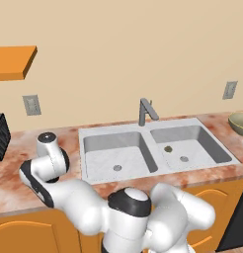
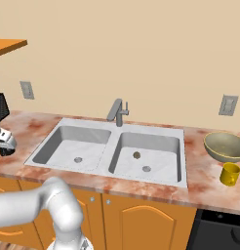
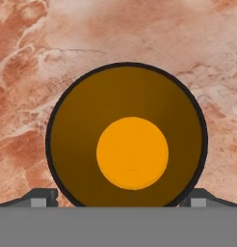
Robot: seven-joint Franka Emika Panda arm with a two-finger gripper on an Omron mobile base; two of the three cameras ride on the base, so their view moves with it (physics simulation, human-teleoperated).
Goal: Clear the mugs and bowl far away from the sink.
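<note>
Sitting btwn open end effector [image 3: 125, 195] tips: dark brown mug [image 3: 126, 137].

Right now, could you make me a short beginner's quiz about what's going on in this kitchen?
1. True or false: the bowl sits inside the sink.
2. Looking straight down from the hand, what lies below the gripper? A) a mug B) a drain C) the faucet
3. Fill in: on the counter right of the sink, just in front of the bowl, stands a small ______ mug.

Key
1. False: it rests on the counter to the right of the sink.
2. A: a dark-rimmed mug with an orange bottom, seen from above between the open fingertips.
3. Yellow.
</note>
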